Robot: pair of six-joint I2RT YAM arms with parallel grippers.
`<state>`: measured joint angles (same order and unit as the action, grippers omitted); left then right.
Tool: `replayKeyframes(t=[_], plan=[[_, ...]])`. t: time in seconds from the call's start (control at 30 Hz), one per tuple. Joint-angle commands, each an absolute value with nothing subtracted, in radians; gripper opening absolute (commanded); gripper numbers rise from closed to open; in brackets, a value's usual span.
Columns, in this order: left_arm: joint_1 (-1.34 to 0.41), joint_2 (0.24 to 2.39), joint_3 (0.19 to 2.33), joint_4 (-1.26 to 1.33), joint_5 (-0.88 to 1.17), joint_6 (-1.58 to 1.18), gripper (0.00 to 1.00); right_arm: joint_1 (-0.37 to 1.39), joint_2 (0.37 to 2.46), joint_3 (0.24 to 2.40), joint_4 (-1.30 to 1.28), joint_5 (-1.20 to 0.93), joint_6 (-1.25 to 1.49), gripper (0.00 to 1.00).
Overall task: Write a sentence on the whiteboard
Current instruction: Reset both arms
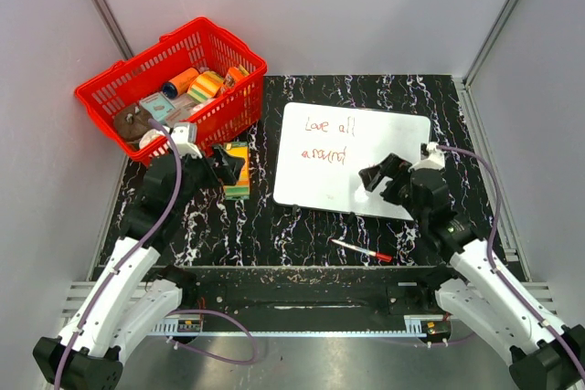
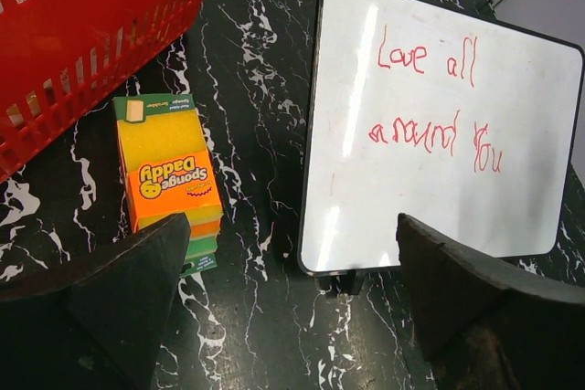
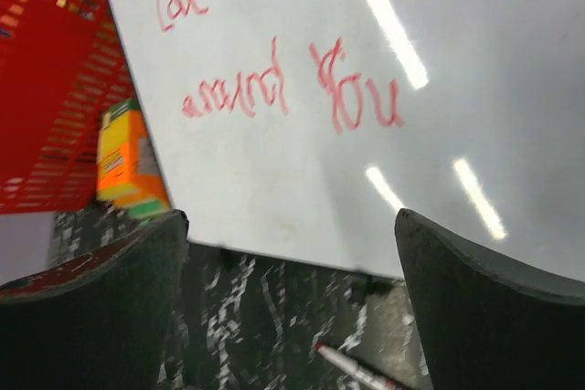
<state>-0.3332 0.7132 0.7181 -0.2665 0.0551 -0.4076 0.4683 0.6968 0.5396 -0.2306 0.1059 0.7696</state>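
The whiteboard (image 1: pixel 352 163) lies flat on the black marbled table, right of centre. The sentence (image 1: pixel 327 140) is in red marker in two lines; in the left wrist view (image 2: pixel 430 102) and the right wrist view (image 3: pixel 274 89) it reads "Love all around you". The white red-capped pen (image 1: pixel 361 250) lies on the table just in front of the board, and its tip shows in the right wrist view (image 3: pixel 352 367). My right gripper (image 1: pixel 379 180) hangs open and empty over the board's near right part. My left gripper (image 1: pixel 224 166) is open and empty, left of the board by the sponge pack.
A red basket (image 1: pixel 169 89) holding several items stands at the back left. A Sponge Daddy pack (image 1: pixel 237 169) lies between the basket and the board, also in the left wrist view (image 2: pixel 169 180). Grey walls close in the table.
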Motion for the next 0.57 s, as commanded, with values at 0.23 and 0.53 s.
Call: replayKeyframes(t=[0.23,0.53], plan=[[-0.334,0.701,0.687,-0.201,-0.046,-0.377,0.99,0.466,0.651,0.612,-0.138,0.612,0.243,1.0],[-0.334,0.695,0.621,-0.088,-0.15,-0.292,0.99,0.466,0.54,0.381,0.241,0.627,0.046,1.0]])
